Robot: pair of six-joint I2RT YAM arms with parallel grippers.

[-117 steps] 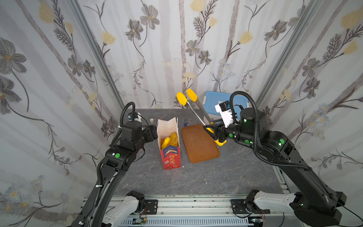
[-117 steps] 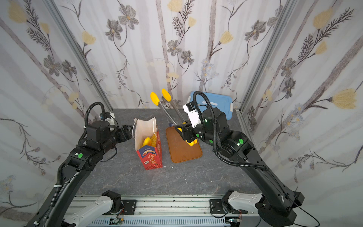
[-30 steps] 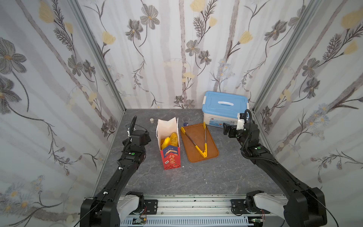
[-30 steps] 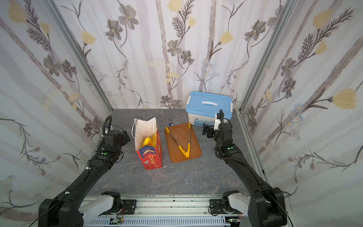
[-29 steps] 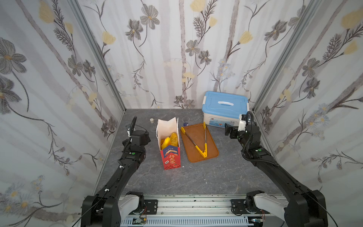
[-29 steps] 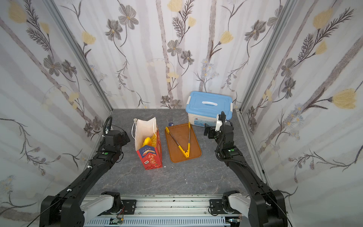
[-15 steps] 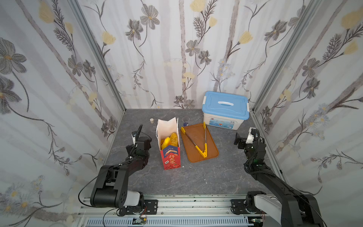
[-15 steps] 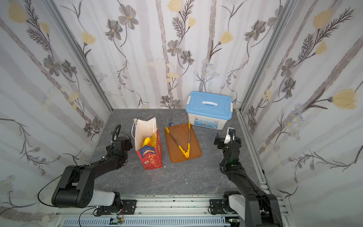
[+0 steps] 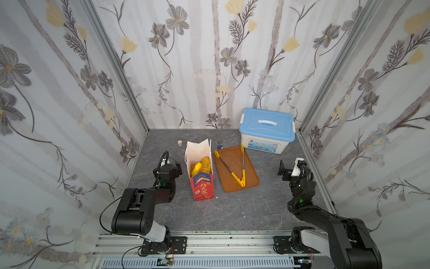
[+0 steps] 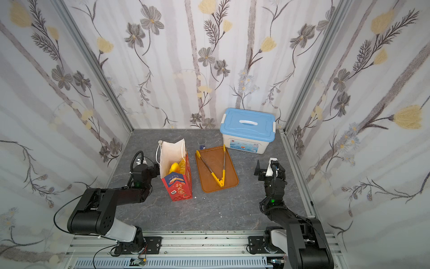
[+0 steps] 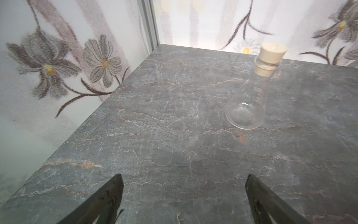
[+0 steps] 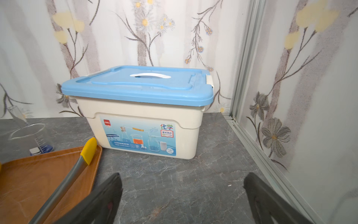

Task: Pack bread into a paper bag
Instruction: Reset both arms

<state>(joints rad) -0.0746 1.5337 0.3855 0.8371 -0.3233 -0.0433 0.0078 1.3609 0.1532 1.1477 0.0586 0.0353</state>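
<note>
I'm seeing only the tops of the bread (image 9: 200, 164); the paper bag (image 9: 201, 187) is hiding the rest. The left gripper (image 11: 184, 184) and right gripper (image 12: 182, 184) are both hanging spread wide, gripping nothing. The bag is standing upright on the tabletop (image 9: 232, 209), left of centre, mouth pointing up, just beside the tray (image 9: 232, 156).

You have a flat brown rectangular tray (image 9: 224, 179) on the grey marble-veined tabletop (image 9: 209, 214); metal tongs with yellow tips (image 9: 241, 179) lie on it, spread in a V; just behind the tray, a white plastic box with its blue lid on (image 9: 267, 124) stands in the back corner; a clear glass beaker (image 12: 29, 133) stands just off the tray's far corner; a corked clear glass conical flask (image 11: 249, 100) stands upright, apart from them.
</note>
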